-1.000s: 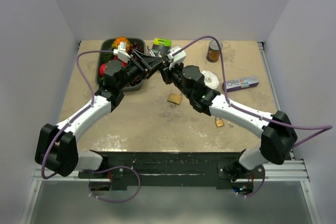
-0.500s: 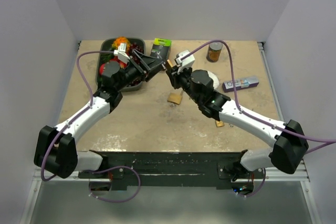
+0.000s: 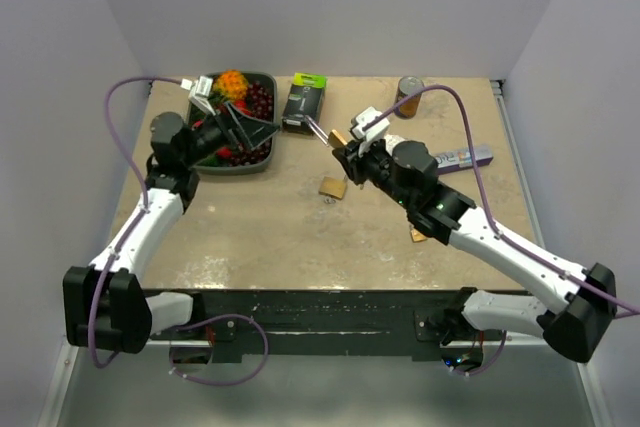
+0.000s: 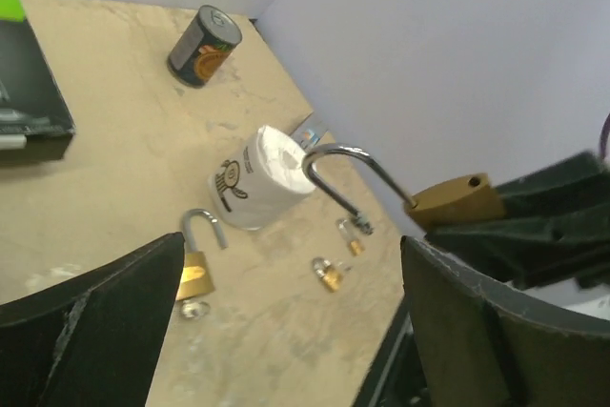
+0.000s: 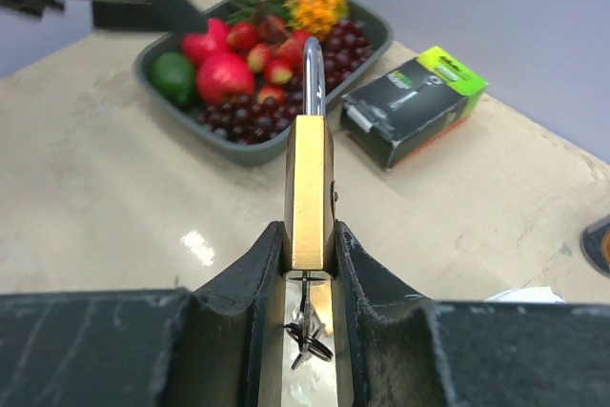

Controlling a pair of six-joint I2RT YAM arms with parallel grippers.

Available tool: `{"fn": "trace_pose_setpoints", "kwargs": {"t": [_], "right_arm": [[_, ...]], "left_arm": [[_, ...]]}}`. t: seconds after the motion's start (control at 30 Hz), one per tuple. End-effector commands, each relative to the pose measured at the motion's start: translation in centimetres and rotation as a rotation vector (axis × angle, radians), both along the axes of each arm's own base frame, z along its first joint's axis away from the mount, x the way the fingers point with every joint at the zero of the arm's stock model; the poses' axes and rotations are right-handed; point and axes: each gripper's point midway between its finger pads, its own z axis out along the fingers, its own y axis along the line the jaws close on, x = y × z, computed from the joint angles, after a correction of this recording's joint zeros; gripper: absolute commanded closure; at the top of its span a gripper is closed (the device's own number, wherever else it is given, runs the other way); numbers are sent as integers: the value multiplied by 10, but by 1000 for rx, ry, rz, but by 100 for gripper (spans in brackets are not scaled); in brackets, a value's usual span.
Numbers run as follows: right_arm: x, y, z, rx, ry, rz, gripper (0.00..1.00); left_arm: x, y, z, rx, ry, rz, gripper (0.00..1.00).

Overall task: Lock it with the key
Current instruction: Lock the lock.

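Note:
My right gripper [image 3: 345, 142] is shut on a brass padlock [image 3: 338, 137] and holds it above the table, its shackle pointing toward the tray. In the right wrist view the padlock [image 5: 310, 183] stands edge-on between my fingers [image 5: 248, 283], with a key on a wire ring [image 5: 308, 329] hanging from its underside. In the left wrist view the same padlock [image 4: 456, 199] shows its steel shackle [image 4: 343, 171] swung open. My left gripper [image 3: 250, 132] is open and empty over the tray, well left of the padlock; its jaws stand wide apart [image 4: 291, 254].
A dark tray of fruit [image 3: 262, 162] sits at the back left, a black-and-green box [image 3: 303, 97] beside it. A can [image 3: 407, 97] and a purple box [image 3: 460, 159] lie at the right. A second open padlock [image 3: 333, 187], a small padlock [image 3: 418, 234] and a white roll [image 4: 262, 173] lie mid-table.
My left arm has drawn back to the left, away from the padlock, and its gripper now hangs open over the tray. My right gripper has shifted right with the padlock.

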Motion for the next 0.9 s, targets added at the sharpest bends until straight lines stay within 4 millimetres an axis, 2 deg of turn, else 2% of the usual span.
{"fn": "trace_pose_setpoints", "kwargs": {"t": [0.0, 0.03, 0.07, 0.1, 0.13, 0.17, 0.27, 0.47, 0.5, 0.7, 0.87], "right_arm": [[-46, 3, 31, -10, -76, 231, 100], [-52, 4, 35, -11, -71, 259, 100], [-57, 4, 34, -19, -63, 286, 100], [-64, 5, 30, -39, -47, 323, 100], [-72, 9, 36, -33, -55, 373, 100], [-77, 10, 37, -35, -58, 403, 100], [-96, 16, 40, -58, -77, 520, 100], [-110, 18, 44, -61, -95, 597, 100], [-111, 18, 47, -52, -112, 602, 100], [-121, 22, 59, -33, -154, 663, 100], [-121, 24, 68, -12, -167, 666, 100]], "left_arm": [[-55, 8, 9, 357, -450, -323, 1], [-62, 11, 2, 492, -663, -400, 1], [-67, 13, -4, 554, -725, -440, 1], [-86, 15, -15, 571, -692, -510, 2], [-85, 16, -21, 654, -859, -548, 2], [-91, 16, -24, 665, -883, -578, 2], [-108, 8, -26, 615, -904, -663, 4], [-133, -19, -32, 566, -939, -770, 12], [-132, -25, -36, 542, -912, -765, 14], [-123, -35, -15, 481, -942, -622, 24], [-132, -40, -18, 451, -939, -662, 37]]}}
